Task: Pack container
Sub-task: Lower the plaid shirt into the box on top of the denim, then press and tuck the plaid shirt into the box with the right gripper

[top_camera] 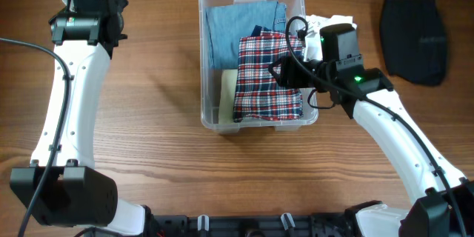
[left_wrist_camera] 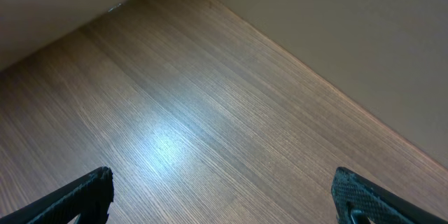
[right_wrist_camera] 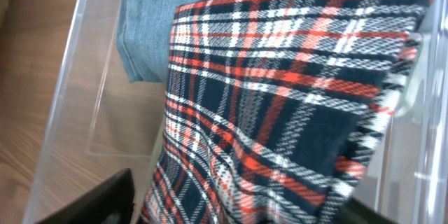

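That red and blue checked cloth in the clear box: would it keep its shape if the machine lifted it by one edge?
Probably not. The checked cloth looks like soft woven fabric, folded and rumpled inside the container, so it would likely sag and unfold. It seems light, and its coarse weave should grip rather than slip.

Bright, even light, with soft glare on the wooden table (left_wrist_camera: pixel 162 143).

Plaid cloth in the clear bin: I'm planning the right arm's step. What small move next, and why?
Probably close the right gripper on the plaid cloth's edge in the clear rectangular plastic container. Its jaws stand apart, the folded red-white-navy plaid cloth lies inside beside folded blue denim, and a black garment waits on the table.
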Controlling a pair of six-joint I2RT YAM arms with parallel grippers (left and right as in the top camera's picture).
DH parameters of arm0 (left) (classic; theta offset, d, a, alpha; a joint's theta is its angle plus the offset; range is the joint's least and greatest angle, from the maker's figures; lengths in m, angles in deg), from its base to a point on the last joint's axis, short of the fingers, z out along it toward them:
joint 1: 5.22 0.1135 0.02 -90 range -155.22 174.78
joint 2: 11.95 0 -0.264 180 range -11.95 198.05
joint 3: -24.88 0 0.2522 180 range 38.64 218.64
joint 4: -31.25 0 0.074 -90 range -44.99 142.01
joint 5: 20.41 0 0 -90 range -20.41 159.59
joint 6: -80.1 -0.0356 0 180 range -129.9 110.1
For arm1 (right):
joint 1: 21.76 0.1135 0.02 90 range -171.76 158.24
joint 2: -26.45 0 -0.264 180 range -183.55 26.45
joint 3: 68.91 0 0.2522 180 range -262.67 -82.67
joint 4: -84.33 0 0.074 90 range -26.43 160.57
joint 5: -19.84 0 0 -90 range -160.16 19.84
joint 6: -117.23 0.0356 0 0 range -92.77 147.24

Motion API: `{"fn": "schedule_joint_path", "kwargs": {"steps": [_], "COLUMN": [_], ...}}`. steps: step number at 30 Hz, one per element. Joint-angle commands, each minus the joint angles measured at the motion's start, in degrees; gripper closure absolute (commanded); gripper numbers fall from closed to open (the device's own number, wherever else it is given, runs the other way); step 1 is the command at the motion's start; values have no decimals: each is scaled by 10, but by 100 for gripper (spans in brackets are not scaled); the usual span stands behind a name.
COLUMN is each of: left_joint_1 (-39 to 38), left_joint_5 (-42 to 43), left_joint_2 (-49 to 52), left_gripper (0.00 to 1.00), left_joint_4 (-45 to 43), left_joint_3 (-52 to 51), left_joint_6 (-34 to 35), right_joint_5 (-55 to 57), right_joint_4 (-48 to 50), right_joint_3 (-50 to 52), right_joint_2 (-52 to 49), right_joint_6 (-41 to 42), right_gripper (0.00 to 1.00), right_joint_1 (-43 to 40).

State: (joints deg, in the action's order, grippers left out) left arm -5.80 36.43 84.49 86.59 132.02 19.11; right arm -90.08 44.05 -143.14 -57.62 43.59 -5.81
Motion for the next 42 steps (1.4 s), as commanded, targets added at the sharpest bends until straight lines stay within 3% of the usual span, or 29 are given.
{"fn": "schedule_joint_path", "kwargs": {"steps": [1,12,17,22,29,33,36,42], "left_joint_1": [2,2,2,2,2,2,2,2], "left_joint_5": [-10,-10,-10,-10,-10,-10,-10,-10], "left_joint_2": [3,3,3,3,3,3,3,3], "left_gripper": [0,0,0,0,0,0,0,0], "left_joint_4": [-2,-1,-1,-1,-2,-1,-1,-1], "left_joint_3": [-1,-1,-1,-1,-1,-1,-1,-1], "left_joint_6": [-3,-3,-3,-3,-2,-2,-3,-3], "right_joint_5": [38,71,134,227,351,354,358,212], "right_joint_4": [17,-16,-12,-5,31,48,49,87], "right_joint_3": [-1,-119,-123,-123,-123,-123,-123,-123], "right_joint_2": [1,12,10,-4,-98,-149,-190,-295], "right_joint_6": [-64,-129,-133,-133,-62,-21,54,61], "right_gripper": [15,16,33,55,62,66,68,68], "right_joint_1": [4,4,31,81,112,110,110,111]}}
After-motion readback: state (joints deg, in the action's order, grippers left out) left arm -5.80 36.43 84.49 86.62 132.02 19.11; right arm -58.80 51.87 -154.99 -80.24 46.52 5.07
